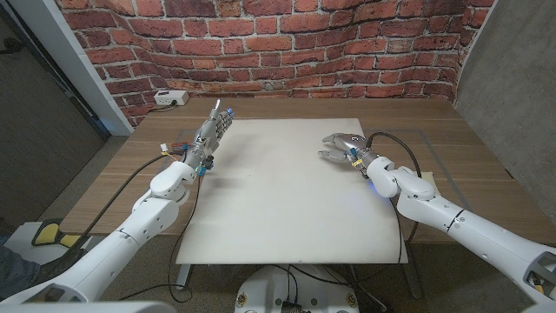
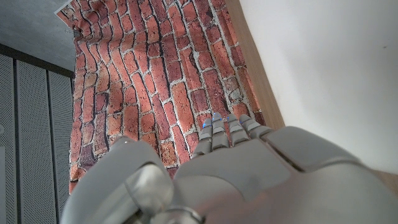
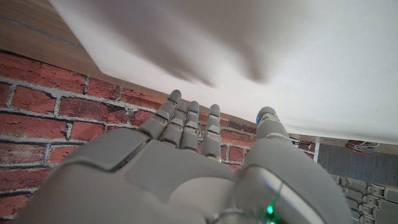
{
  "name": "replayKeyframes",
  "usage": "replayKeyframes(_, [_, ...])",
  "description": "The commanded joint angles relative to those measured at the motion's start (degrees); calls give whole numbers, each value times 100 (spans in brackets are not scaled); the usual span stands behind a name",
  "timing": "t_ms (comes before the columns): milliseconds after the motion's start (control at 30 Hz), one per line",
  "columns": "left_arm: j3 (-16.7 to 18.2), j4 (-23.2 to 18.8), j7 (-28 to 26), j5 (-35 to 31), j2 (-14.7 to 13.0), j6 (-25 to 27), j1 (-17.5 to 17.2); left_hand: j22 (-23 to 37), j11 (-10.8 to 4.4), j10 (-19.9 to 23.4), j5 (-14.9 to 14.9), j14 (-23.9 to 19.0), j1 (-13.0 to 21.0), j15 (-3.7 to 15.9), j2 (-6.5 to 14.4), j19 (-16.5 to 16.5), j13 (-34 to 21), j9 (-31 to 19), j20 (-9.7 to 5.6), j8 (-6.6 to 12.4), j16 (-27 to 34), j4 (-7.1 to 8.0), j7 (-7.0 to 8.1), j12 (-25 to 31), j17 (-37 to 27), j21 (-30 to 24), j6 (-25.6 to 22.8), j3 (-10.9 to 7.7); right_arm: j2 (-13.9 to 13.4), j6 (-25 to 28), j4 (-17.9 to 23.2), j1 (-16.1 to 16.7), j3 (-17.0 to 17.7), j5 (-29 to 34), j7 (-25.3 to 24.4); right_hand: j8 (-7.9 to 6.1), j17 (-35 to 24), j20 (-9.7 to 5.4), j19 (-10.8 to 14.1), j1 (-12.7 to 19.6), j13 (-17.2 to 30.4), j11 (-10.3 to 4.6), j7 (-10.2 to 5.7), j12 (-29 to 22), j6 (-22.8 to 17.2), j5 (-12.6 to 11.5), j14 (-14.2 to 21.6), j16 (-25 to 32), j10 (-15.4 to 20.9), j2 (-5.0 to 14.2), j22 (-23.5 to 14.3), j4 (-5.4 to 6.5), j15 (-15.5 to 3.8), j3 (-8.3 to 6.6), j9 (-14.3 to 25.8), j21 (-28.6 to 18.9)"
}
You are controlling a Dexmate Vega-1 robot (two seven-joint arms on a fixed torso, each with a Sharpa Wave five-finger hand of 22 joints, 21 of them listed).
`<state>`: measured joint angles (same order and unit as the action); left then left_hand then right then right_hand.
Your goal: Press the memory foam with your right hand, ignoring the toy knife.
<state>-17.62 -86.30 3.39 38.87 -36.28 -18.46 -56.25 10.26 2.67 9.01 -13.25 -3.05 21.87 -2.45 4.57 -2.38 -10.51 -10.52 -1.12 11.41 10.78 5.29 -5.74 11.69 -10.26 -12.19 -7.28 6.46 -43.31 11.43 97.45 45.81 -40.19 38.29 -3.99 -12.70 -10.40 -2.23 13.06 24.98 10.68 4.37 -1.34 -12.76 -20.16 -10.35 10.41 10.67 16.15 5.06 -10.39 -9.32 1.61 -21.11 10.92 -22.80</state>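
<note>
White foam sheet lying flat on the wooden bench, right hand above its right part, fingers apart and empty; left hand at its left edge, likewise empty.

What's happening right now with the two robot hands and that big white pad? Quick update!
Left robot hand open at the white pad's left edge. Right robot hand open, fingers curved down over the pad. No knife visible; nothing blocking.

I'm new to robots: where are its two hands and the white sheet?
left hand [image 1: 215, 129], head view, back of the hand.
right hand [image 1: 340, 147], head view, its knuckles.
white sheet [image 1: 278, 209], head view, bare middle.
</note>
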Motion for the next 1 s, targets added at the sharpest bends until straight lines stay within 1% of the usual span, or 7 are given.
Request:
replayKeyframes(33, [7,-24,-32,-11,-26,36,-22,13,-28,9,33,16,0,19,11,-14,-30,-15,26,-1,-20,-5,36,-10,-9,29,-16,39,-110,-50,325,221,236,-67,-318,12,-9,-106,25,-3,3,-12,-14,-50,19,-5,66,21,77,-57,5,30,12,-26,21,28])
replayKeyframes(133, [9,-37,-46,-13,-35,54,-33,13,-38,10,34,16,1,18,13,-17,-30,-15,27,-1,-20,-5,36,-10,-9,30,-15,41,-129,-78,409,258,289,-75,-375,17,-9,-104,32,-4,3,-10,-6,-56,22,-4,69,20,100,-58,5,33,10,-27,21,31])
replayKeyframes(267, [3,-58,-61,-26,-60,98,-37,14,-31,12,36,14,3,12,15,-17,-31,-15,30,-3,-19,-5,43,-9,-8,31,-14,45,-151,-16,542,320,306,100,-498,33,-10,-105,38,-5,3,-16,-2,-58,52,-4,82,23,112,-59,5,36,15,-28,21,33])
replayKeyframes(433, [-2,-67,-54,-46,-71,91,-34,14,-4,11,38,6,4,15,17,-12,-31,-16,26,0,-16,-5,43,-9,-8,29,-22,49,-128,-57,588,399,382,69,-627,98,-12,-96,52,-9,2,-32,5,-54,195,-5,90,19,124,-60,6,46,16,-33,20,45])
replayKeyframes(667, [-17,-41,-6,-28,-59,91,-11,14,-16,12,40,-1,5,13,19,-7,-31,-16,22,2,-14,-5,44,-9,-8,28,-31,55,-111,-76,664,482,472,1,-693,129,-13,-100,76,-11,2,-43,40,-54,272,-5,108,21,143,-63,7,52,8,-36,20,49])
replayKeyframes(867, [-3,-31,8,-32,-58,41,-17,14,-20,18,43,-5,7,13,21,-3,-31,-16,29,1,-13,-5,47,-7,-8,27,-30,60,-23,-207,705,620,729,-527,-790,134,-13,-104,94,-11,1,-48,49,-52,287,-6,127,24,152,-66,7,54,3,-38,20,52])
replayKeyframes(1000, [-8,67,75,-10,-7,-46,13,14,-11,20,44,-11,8,13,22,4,-31,-16,28,-2,-11,-5,54,-6,-8,25,-24,63,44,-228,753,708,841,-753,-913,154,-12,-102,107,-11,1,-41,74,-50,341,-5,132,21,159,-71,7,55,2,-40,20,57])
